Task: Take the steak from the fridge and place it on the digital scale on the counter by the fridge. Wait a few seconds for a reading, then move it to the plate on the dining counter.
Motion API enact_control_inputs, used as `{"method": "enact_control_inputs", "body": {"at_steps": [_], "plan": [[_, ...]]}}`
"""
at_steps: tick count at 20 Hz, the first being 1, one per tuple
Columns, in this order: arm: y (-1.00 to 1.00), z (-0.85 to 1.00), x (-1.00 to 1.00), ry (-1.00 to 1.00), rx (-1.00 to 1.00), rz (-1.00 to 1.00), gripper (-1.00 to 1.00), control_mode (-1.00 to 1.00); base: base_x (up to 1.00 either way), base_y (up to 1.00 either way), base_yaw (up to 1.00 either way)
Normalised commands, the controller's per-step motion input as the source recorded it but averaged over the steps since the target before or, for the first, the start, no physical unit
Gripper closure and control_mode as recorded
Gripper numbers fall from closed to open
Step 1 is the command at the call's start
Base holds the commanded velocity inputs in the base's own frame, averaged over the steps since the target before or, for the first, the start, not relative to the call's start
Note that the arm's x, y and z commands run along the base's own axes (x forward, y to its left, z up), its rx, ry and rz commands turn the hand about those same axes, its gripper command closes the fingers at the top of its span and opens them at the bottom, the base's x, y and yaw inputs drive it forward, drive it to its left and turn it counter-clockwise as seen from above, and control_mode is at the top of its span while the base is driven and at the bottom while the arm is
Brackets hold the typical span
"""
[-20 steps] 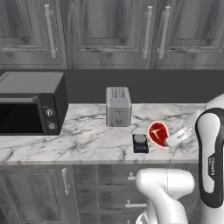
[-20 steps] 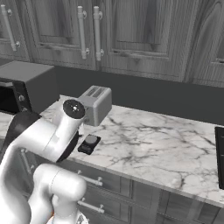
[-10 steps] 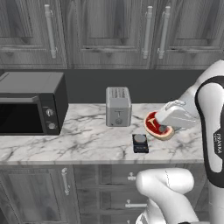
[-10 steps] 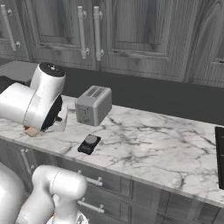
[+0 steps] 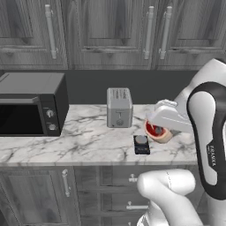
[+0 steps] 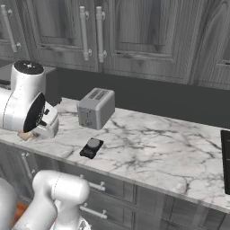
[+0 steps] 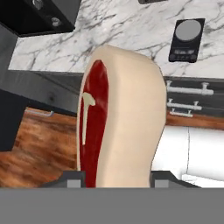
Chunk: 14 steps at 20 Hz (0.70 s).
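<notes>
Since the earlier frames the steak [image 5: 155, 131] and the hand have travelled from a low spot at 3 o'clock of the scale [image 5: 141, 144], up and leftward; the scale, the toaster [image 5: 119, 107] and the microwave [image 5: 32, 103] keep their positions.

Left base view: the gripper [image 5: 152, 128] hangs above the counter [image 5: 88, 141], at about 2 o'clock from the scale and 4 o'clock from the toaster. The steak's red face and tan rim show at the hand's lower left end, clear of the marble. The scale sits near the counter's front edge, its grey disc uppermost, apart from the steak.

Right base view: the scale [image 6: 91, 148] lies at 6 o'clock of the toaster [image 6: 95, 108]. The white wrist sits at 9 o'clock of the scale, and a sliver of tan meat [image 6: 25, 134] shows beneath it.

Hand view: the steak [image 7: 120, 120] stands on edge between the two finger tips, red face toward 9 o'clock, pale fat rim toward 3 o'clock. The fingers are closed on its lower end, one on each side. The scale [image 7: 187, 40] shows at 1 o'clock on the marble, well apart from the meat. The microwave's corner [image 7: 41, 15] shows at 11 o'clock
</notes>
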Motion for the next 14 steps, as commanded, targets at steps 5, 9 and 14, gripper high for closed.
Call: {"method": "enact_control_inputs", "body": {"at_steps": [5, 9, 14], "plan": [[0.02, -0.03, -0.08, 0.00, -0.06, -0.16, 1.00, -1.00, 0.00, 0.00, 0.00], [0.00, 0.00, -0.08, 0.00, -0.01, -0.08, 1.00, -1.00, 0.00, 0.00, 0.00], [0.00, 0.00, -0.04, 0.00, 0.00, -0.01, 1.00, 1.00, -0.47, 0.07, 0.00]]}}
